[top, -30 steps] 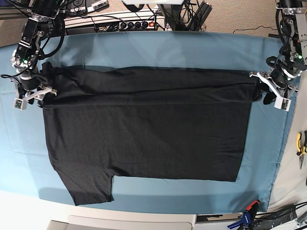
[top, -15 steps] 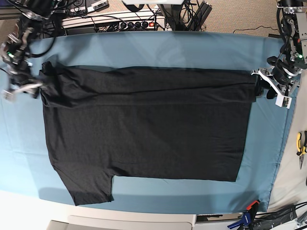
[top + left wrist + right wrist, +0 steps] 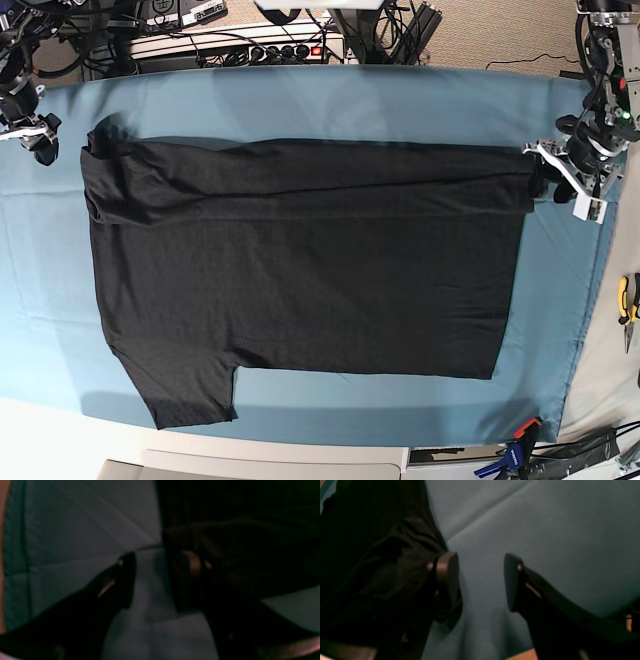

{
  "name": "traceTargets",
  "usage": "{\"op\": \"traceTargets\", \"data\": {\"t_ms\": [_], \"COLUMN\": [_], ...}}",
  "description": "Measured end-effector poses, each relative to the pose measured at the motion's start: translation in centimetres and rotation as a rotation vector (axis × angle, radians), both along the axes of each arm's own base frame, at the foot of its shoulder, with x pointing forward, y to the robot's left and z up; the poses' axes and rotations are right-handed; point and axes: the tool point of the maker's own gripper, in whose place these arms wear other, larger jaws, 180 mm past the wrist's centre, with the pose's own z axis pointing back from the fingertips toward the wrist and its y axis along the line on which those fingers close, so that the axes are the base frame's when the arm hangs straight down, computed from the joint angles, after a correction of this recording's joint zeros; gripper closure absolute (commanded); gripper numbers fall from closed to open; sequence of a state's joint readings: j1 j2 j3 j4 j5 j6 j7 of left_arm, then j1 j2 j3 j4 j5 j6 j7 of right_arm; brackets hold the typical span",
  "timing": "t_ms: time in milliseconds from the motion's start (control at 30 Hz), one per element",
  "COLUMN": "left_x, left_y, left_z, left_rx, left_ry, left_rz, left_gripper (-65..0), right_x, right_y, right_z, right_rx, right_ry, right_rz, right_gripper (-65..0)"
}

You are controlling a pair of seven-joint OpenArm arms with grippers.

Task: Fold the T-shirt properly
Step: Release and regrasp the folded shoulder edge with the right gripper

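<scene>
T-shirt (image 3: 300,270) flat, beside parted left fingers (image 3: 127,580), clear of right fingers (image 3: 512,582).

No readable text — no labels anywhere.

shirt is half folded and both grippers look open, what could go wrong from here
1. The left gripper is open, but one finger hovers over the shirt edge; lowering it could drag the fold out of line.
2. The near sleeve is unfolded and reaches close to the front edge of the cloth, so the next fold may come out uneven.
3. The bunched corner beside the right gripper may leave a lump.
</scene>
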State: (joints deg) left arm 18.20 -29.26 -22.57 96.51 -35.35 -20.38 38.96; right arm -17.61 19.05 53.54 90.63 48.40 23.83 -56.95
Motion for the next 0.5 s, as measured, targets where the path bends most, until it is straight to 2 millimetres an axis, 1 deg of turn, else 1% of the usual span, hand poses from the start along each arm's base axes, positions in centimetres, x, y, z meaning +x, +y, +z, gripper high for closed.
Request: {"op": "traceTargets", "data": {"t_ms": [67, 133, 200, 267, 300, 400, 500], "left_x": [-0.5, -1.0, -1.0, -0.9, -0.9, -1.1, -0.9], "left_y": [0.0, 0.0, -0.2, -0.2, -0.2, -0.3, -0.4], "left_z": [-0.4, -0.8, -0.7, -0.6, -0.6, -0.7, -0.4], "left_rx": [0.0, 0.003, -0.015, -0.019, -0.018, -0.016, -0.016], "left_ry": [0.018, 0.039, 0.039, 0.036, 0.036, 0.042, 0.034], "left_rz": [-0.001, -0.001, 0.0, 0.0, 0.0, -0.002, -0.006], "left_gripper": [-29.7, -29.7, -29.6, -29.6, -29.6, -29.6, -29.6], "right_x": [-0.1, -0.1, 0.0, 0.2, 0.7, 1.7, 1.7], "right_y": [-0.6, -1.0, -0.8, -0.2, 0.2, 0.8, 1.5], "right_z": [-0.3, -1.1, -2.9, -4.7, -4.7, -4.8, -4.7], "right_rx": [-0.008, 0.015, 0.085, 0.173, 0.216, 0.274, 0.304], "right_ry": [0.015, 0.008, 0.01, 0.002, -0.036, -0.071, -0.083], "right_rz": [-0.033, -0.068, -0.101, -0.125, -0.128, -0.102, -0.073], "right_gripper": [-29.2, -29.3, -29.2, -29.2, -29.2, -29.2, -29.2]}}
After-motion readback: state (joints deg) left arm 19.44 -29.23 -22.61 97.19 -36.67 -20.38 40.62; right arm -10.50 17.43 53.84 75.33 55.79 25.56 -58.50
